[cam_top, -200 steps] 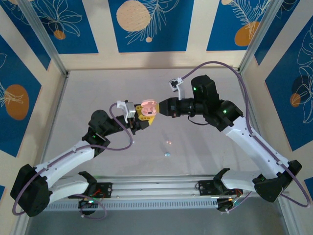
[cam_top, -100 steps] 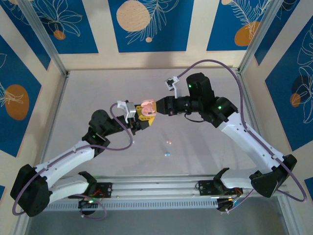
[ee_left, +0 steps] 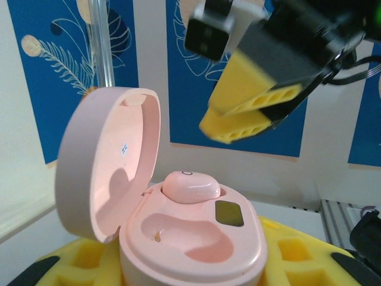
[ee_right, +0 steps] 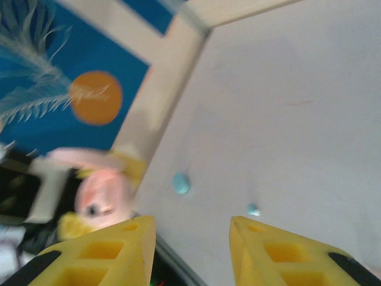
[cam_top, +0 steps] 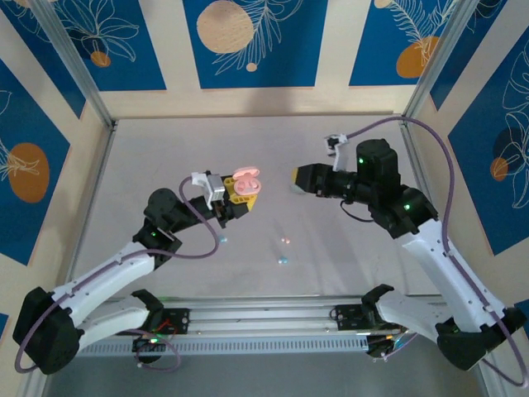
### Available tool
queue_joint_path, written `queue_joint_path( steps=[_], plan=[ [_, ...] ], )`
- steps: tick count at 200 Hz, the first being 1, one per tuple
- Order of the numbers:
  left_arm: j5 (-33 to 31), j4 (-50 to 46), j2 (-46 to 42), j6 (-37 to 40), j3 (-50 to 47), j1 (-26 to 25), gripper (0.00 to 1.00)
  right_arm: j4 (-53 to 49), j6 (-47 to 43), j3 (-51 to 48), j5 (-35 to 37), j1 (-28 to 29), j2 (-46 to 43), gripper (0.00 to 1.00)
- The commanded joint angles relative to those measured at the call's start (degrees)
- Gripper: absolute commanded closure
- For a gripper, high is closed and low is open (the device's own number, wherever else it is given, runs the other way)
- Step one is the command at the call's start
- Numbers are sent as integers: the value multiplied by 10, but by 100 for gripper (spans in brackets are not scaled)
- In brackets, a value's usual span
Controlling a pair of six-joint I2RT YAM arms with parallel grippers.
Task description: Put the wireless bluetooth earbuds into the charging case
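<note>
The left fingers (ee_left: 292, 255) are yellow and are clamped on the bottom of a pink charging case (ee_left: 196, 244). They hold it up off the grey counter (cam_top: 355, 240), near the middle of it. The case sits upright and its round lid (ee_left: 107, 161) is flipped open, standing up on the left side in the left wrist view.

Inside the case there are two little beds. A pink earbud (ee_left: 190, 186) lies in the far bed, just behind a small dark window (ee_left: 229, 213). The near bed (ee_left: 181, 235) has nothing in it.

The right fingers (ee_right: 271, 253) are yellow too. They are apart, with a gap between them and nothing held there. In the top view they point at the case from the right and do not touch it. In the left wrist view they hang above the case and beyond it.

A light blue earbud (cam_top: 283, 260) lies on the counter, nearer the arm bases than the case. Another light blue earbud (cam_top: 221, 241) lies on the counter just beside the left arm. A tiny pinkish speck (cam_top: 285, 241) sits close to the first one. It is too small to tell what it is.
</note>
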Motion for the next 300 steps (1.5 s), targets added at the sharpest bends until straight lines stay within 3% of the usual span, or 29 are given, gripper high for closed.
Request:
queue_joint_path(
  steps=[1,47,72,98,130,191,300],
  plan=[
    [-13,-4,-19,15,-6,-6,73,-59,74,-63,-7,-44,41,61],
    [-17,-12,-34,15,-9,-6,73,-30,81,-157,-18,-5,177,57],
    [-17,-19,-41,15,-9,-6,73,-40,59,-146,12,18,259,56],
    [-20,-28,-48,20,-8,-6,73,-28,53,-134,-9,30,311,55],
    [-24,-30,-46,22,-7,-6,73,-11,64,-115,-30,61,343,56],
    [-17,-32,-38,23,-1,-6,73,-44,78,-75,16,107,403,56],
    [-15,-31,-28,22,5,-5,73,-54,82,-80,77,120,422,55]
  ],
)
